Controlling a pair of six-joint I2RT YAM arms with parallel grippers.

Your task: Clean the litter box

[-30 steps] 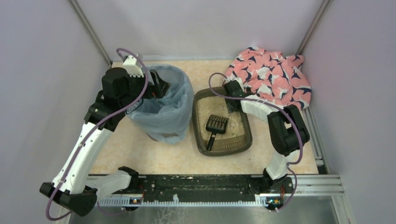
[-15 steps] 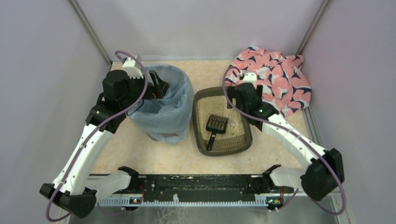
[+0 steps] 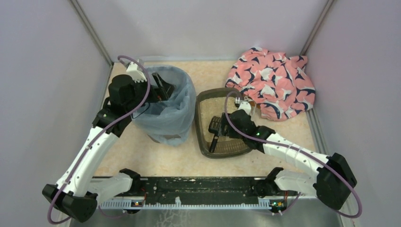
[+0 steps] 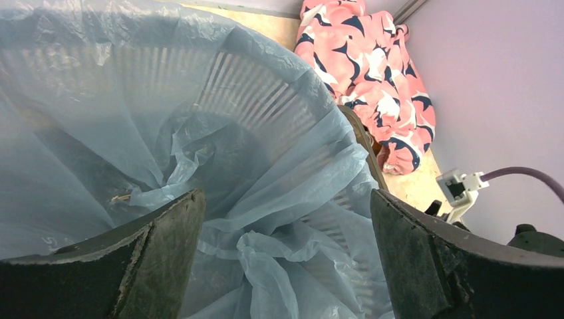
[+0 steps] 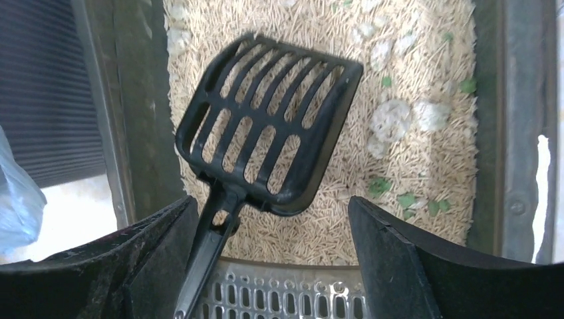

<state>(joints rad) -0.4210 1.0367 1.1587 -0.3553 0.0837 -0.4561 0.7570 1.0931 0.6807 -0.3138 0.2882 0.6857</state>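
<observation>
Right tool [image 5: 271, 216] spread, maybe touching scoop [image 5: 269, 126]; bin [image 3: 171, 113] beside.

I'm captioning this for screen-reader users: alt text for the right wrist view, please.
A black slotted plastic scoop lies on beige pellet litter in the dark brown plastic litter box, handle toward the camera. The open right gripper straddles the handle. White clumps and green flecks dot the litter beside it.

White links [image 3: 88, 158], black joints [image 3: 122, 90], purple cables [image 4: 525, 173], perhaps a green light [image 3: 258, 134].
</observation>
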